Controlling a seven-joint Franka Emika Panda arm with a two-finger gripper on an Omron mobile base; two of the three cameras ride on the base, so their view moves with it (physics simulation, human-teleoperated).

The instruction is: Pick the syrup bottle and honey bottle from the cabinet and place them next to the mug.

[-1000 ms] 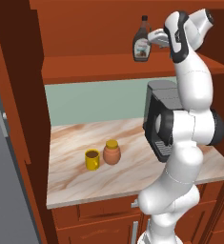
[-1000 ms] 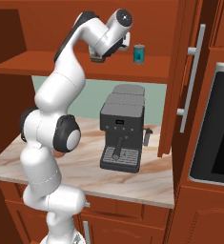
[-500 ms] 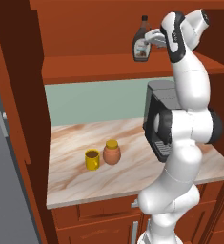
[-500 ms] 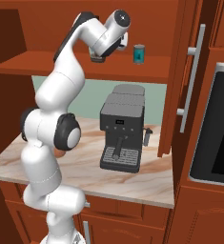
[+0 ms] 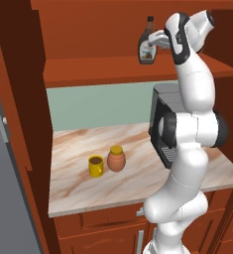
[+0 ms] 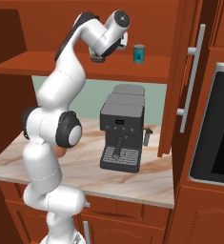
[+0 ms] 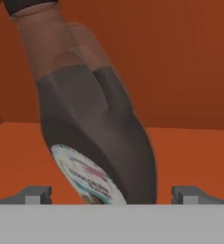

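Since a second ago we see the syrup bottle (image 5: 147, 45) unmoved on the cabinet (image 5: 113, 69) shelf in the left base view, its base still on the board as before. It stands upright as before: neither the neck nor the labelled bottom has moved, though the hand view shows it at a slant. The gripper (image 5: 158, 39) has moved toward the bottle and the wrist has drawn slightly closer to it. The jaws' spread looks unchanged to us.
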